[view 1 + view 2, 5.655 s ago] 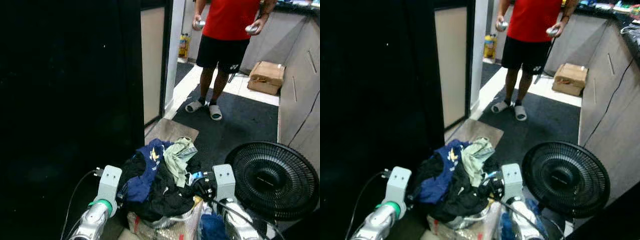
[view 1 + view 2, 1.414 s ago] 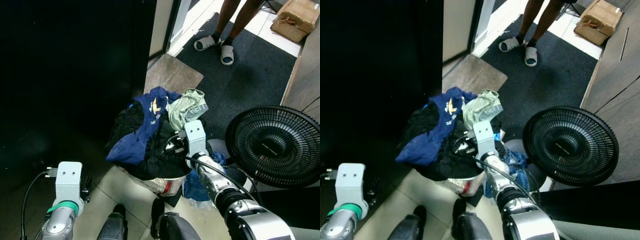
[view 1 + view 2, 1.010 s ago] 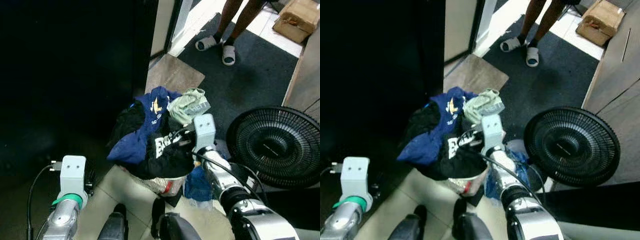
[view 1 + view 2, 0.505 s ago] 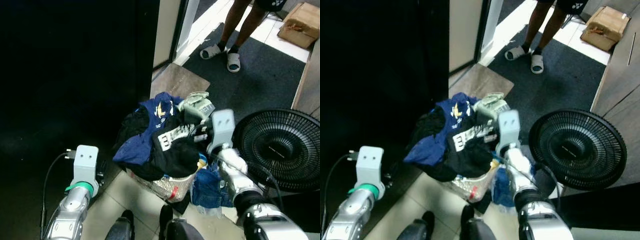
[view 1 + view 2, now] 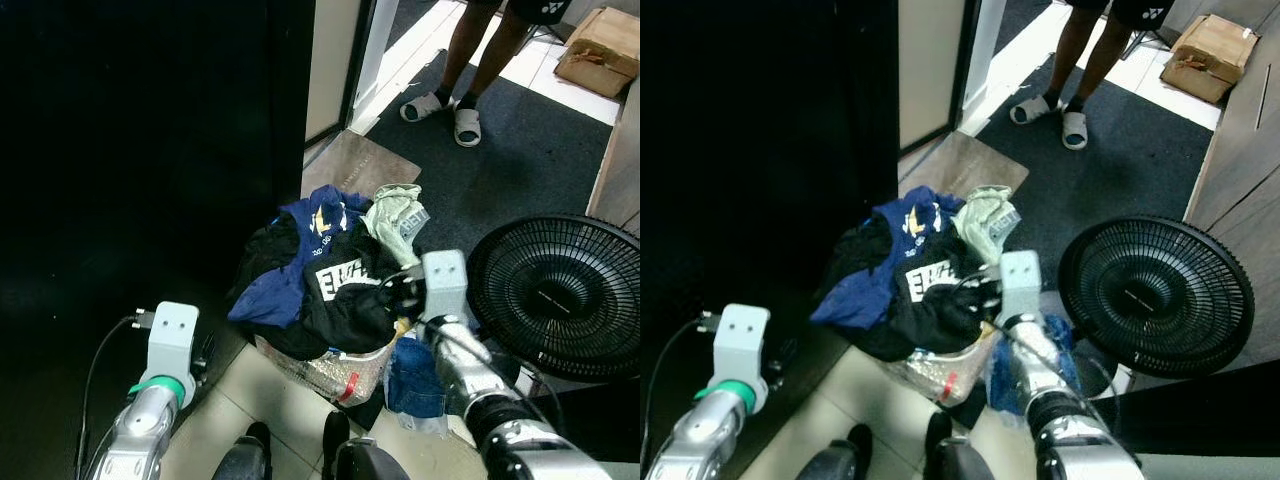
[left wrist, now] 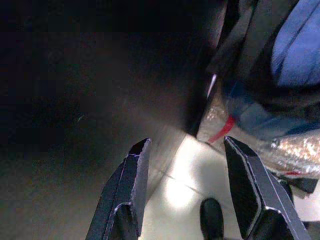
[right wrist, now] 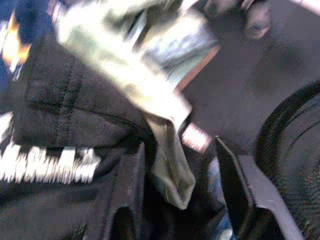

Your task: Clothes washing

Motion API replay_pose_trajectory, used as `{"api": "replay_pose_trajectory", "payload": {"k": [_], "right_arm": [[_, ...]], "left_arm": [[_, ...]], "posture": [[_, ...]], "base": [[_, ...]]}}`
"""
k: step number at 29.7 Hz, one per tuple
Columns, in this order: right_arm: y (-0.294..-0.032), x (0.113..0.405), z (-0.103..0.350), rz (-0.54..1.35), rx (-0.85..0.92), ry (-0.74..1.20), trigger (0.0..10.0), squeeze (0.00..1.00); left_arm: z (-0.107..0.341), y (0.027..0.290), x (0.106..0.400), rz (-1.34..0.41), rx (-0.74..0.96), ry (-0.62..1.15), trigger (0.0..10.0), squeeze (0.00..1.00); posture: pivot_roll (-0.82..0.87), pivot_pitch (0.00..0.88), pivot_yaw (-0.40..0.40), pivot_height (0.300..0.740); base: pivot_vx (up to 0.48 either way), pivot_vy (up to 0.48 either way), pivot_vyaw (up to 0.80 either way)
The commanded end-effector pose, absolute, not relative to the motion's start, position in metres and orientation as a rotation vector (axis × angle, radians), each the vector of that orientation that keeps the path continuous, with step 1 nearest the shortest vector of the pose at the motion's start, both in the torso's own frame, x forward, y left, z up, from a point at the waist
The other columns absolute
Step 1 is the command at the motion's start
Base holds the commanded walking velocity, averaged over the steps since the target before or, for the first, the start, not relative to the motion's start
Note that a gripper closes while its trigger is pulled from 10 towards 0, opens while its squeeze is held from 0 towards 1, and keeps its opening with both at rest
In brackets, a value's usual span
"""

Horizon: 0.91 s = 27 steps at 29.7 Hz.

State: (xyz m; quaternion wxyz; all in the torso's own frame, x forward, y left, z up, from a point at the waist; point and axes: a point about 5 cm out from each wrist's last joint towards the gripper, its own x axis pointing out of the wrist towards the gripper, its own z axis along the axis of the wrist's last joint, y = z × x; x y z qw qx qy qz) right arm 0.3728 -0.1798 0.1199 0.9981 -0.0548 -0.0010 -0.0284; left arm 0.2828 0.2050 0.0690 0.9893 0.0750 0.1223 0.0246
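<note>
The right gripper (image 7: pixel 177 200) is sitting with its fingers spread at the laundry pile, the black shirt (image 5: pixel 345 290) against one finger and a pale green garment (image 7: pixel 150 95) hanging between them. The basket (image 5: pixel 330 372) is lying just below it, the fan (image 5: pixel 560 290) beside it. The left gripper (image 6: pixel 187 185) is hanging open over the floor tiles (image 6: pixel 185 190), near the basket's corner.

A black fan (image 5: pixel 555 295) stands near a cardboard box (image 5: pixel 598 50).
</note>
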Motion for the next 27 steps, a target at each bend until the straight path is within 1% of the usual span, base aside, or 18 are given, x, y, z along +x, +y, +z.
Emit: {"api": "replay_pose_trajectory", "payload": {"k": [1,2,3,5,6,7,9,13,14,15,16,17,18,21,22,24,27], "right_arm": [[-0.189,0.371,0.127,-0.104,-0.111,-0.062,10.0,1.0],[-0.195,0.372,0.135,-0.125,-0.126,-0.108,10.0,0.0],[-0.195,0.372,0.135,-0.125,-0.126,-0.108,10.0,0.0],[-0.203,0.371,0.143,-0.149,-0.142,-0.149,10.0,0.0],[-0.211,0.37,0.143,-0.145,-0.152,-0.141,10.0,0.0],[-0.211,0.37,0.143,-0.145,-0.152,-0.141,10.0,0.0],[-0.222,0.368,0.138,-0.109,-0.178,-0.089,10.0,0.0],[-0.218,0.37,0.135,-0.062,-0.179,-0.066,10.0,0.0],[-0.212,0.371,0.136,-0.025,-0.186,-0.064,10.0,0.0],[-0.212,0.371,0.136,-0.025,-0.186,-0.064,10.0,0.0],[-0.185,0.378,0.139,0.082,-0.176,-0.073,10.0,0.0],[-0.185,0.378,0.139,0.082,-0.176,-0.073,10.0,0.0],[-0.17,0.379,0.139,0.135,-0.17,-0.07,10.0,0.0],[-0.142,0.38,0.131,0.222,-0.167,-0.029,10.0,0.0],[-0.142,0.38,0.131,0.222,-0.167,-0.029,10.0,0.0],[-0.128,0.378,0.123,0.27,-0.17,0.015,10.0,0.0],[-0.124,0.377,0.12,0.285,-0.171,0.028,10.0,0.0]], "left_arm": [[0.06,0.205,0.277,0.049,0.147,0.277,10.0,0.0],[0.059,0.204,0.277,0.048,0.146,0.278,10.0,0.0],[0.059,0.204,0.277,0.048,0.146,0.278,10.0,0.0],[0.059,0.203,0.278,0.045,0.143,0.278,10.0,0.0],[0.058,0.201,0.279,0.041,0.14,0.277,10.0,0.0],[0.058,0.201,0.279,0.041,0.14,0.277,10.0,0.0],[0.059,0.198,0.282,0.032,0.135,0.275,10.0,0.0],[0.059,0.196,0.284,0.027,0.132,0.273,10.0,0.0],[0.06,0.195,0.285,0.025,0.131,0.271,10.0,0.0],[0.06,0.195,0.285,0.025,0.131,0.271,10.0,0.0],[0.06,0.194,0.285,0.027,0.128,0.267,10.0,0.0],[0.06,0.194,0.285,0.027,0.128,0.267,10.0,0.0],[0.06,0.194,0.284,0.032,0.126,0.266,10.0,0.0],[0.06,0.198,0.279,0.054,0.123,0.267,10.0,0.0],[0.06,0.198,0.279,0.054,0.123,0.267,10.0,0.0],[0.059,0.201,0.273,0.075,0.122,0.269,10.0,0.0],[0.058,0.203,0.271,0.083,0.122,0.27,10.0,0.0]], "posture": [[0.13,0.315,0.005,0.74],[0.13,0.314,0.004,0.74],[0.13,0.314,0.004,0.74],[0.11,0.312,0.005,0.74],[0.1,0.312,0.007,0.74],[0.1,0.312,0.007,0.74],[0.1,0.312,0.007,0.74],[0.09,0.312,0.007,0.74],[0.1,0.315,0.003,0.74],[0.1,0.315,0.003,0.74],[0.11,0.321,-0.006,0.74],[0.11,0.321,-0.006,0.74],[0.12,0.326,-0.013,0.74],[0.13,0.339,-0.025,0.74],[0.13,0.339,-0.025,0.74],[0.16,0.357,-0.042,0.74],[0.16,0.361,-0.047,0.74]], "base": [[0.0,0.0,0.0],[0.0,0.0,0.0],[0.0,0.0,0.0],[0.0,0.0,0.0],[0.0,0.0,0.0],[0.0,0.0,0.0],[0.0,0.0,0.0],[0.0,0.0,0.0],[0.0,0.0,0.0],[0.0,0.0,0.0],[0.0,0.0,0.0],[0.0,0.0,0.0],[0.0,0.0,0.0],[0.0,0.0,0.0],[0.0,0.0,0.0],[0.0,0.0,0.0],[0.0,0.0,0.0]]}}
